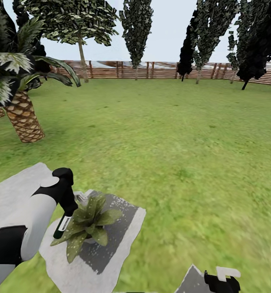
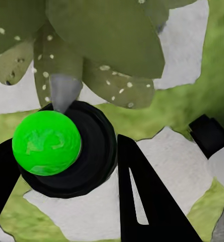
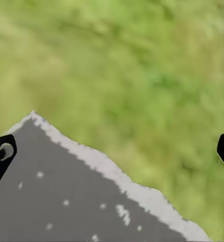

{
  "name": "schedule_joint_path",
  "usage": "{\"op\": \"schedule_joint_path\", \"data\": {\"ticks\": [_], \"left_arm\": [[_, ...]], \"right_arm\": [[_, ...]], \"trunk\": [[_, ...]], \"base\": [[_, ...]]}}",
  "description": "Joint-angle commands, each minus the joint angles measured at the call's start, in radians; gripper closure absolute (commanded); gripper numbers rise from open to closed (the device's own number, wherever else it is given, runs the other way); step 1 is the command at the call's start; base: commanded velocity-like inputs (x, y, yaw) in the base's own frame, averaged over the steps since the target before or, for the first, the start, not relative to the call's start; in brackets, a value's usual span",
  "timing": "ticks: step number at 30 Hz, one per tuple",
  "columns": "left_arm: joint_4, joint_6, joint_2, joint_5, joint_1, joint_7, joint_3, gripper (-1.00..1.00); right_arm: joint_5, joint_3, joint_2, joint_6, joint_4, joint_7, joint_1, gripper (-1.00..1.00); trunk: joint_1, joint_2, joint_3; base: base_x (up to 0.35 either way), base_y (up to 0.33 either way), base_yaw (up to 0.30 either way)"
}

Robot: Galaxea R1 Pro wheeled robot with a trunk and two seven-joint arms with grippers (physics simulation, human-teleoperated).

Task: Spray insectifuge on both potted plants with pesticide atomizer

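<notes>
While clamped between the dark fingers (image 2: 142,201) of the left end effector (image 1: 66,211), the pesticide atomizer (image 1: 62,226) hangs upright just beside the potted plant (image 1: 88,224) — white upper part and black lower part seen in the head view, tip almost touching the outer leaves. Seen from the left wrist as a round black body (image 2: 87,161) with a bright green ball on it, gripped on both sides, a grey nozzle pointing into the speckled leaves (image 2: 107,45). Plant sitting in its low pot on a grey stepping stone (image 1: 111,244), lawn (image 1: 172,142) all round. Right end effector (image 1: 221,281) low at the head view's bottom edge, fingers spread wide apart with nothing between them — over the corner of another grey stone (image 3: 66,201) and grass. Farther off, a palm (image 1: 23,114) at the left, trees and a brown slatted fence (image 1: 151,70) along the back.
</notes>
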Motion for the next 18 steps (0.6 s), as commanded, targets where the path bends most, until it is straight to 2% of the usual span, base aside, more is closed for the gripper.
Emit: {"op": "schedule_joint_path", "data": {"ticks": [1, 4, 13, 18], "left_arm": [[-0.001, 0.007, -0.001, -0.011, -0.001, -0.008, 0.006, 1.0], [-0.001, 0.007, -0.002, -0.011, -0.001, -0.008, 0.007, 1.0], [-0.01, 0.004, 0.0, -0.011, -0.01, -0.008, 0.003, 1.0], [-0.012, 0.006, 0.005, -0.012, -0.015, -0.008, 0.003, 1.0]], "right_arm": [[0.011, -0.007, 0.0, -0.003, 0.002, -0.003, -0.001, -1.0], [0.011, -0.006, 0.0, -0.003, 0.002, -0.003, -0.001, -1.0], [0.011, -0.006, 0.0, -0.003, 0.003, -0.004, -0.001, -1.0], [0.011, -0.006, 0.001, -0.003, 0.003, -0.003, -0.001, -1.0]], "trunk": [[0.0, 0.0, -0.001], [0.0, 0.0, -0.001], [0.0, 0.0, -0.001], [0.0, 0.0, -0.001]], "base": [[0.121, -0.295, 0.003], [0.089, -0.295, 0.04], [0.006, -0.295, 0.272], [0.191, -0.228, 0.253]]}}
